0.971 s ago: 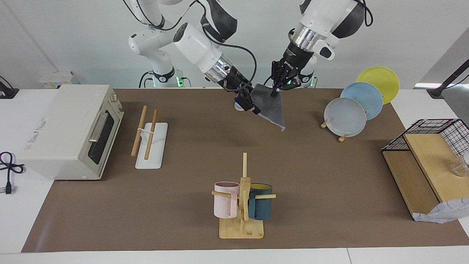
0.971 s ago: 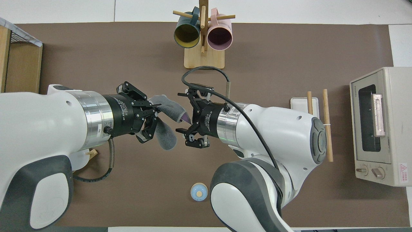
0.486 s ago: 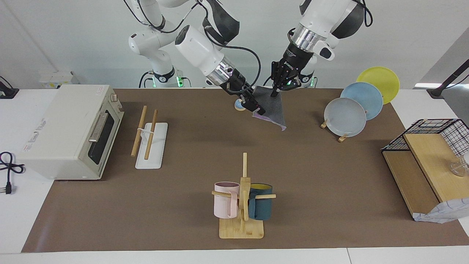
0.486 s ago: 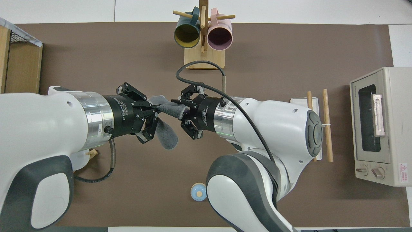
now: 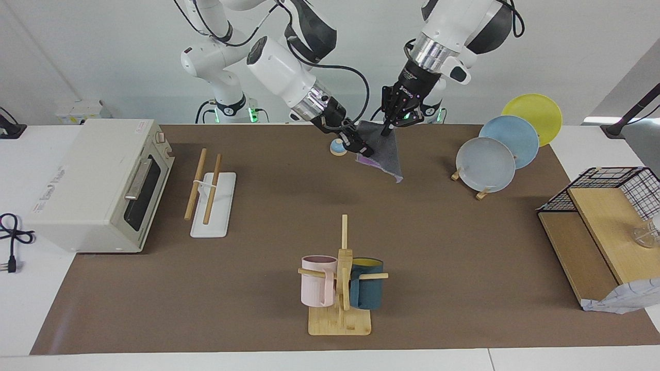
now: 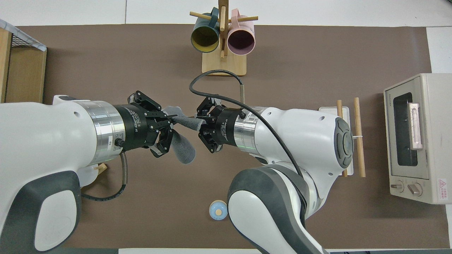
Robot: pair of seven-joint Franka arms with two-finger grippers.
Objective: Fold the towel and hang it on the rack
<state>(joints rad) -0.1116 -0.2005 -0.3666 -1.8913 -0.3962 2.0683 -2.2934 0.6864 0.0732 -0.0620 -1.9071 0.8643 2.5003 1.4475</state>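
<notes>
Both grippers clamp towel (image 5: pixel 384 149) corners in air: left gripper (image 5: pixel 385 129), right gripper (image 5: pixel 364 150). Let go with left, keep hold with right, then carry to rack (image 5: pixel 210 193).

It was a robotics lab staged as a kitchen. Two white arms (image 5: pixel 278 51) were mounted at a tabletop (image 5: pixel 464 268) under a brown mat, before bare white walls. Around them stood props: a toaster oven (image 5: pixel 98 185), a mug tree (image 5: pixel 341 288), plates (image 5: pixel 508 147) on a stand, and loose cables (image 5: pixel 10 237).
</notes>
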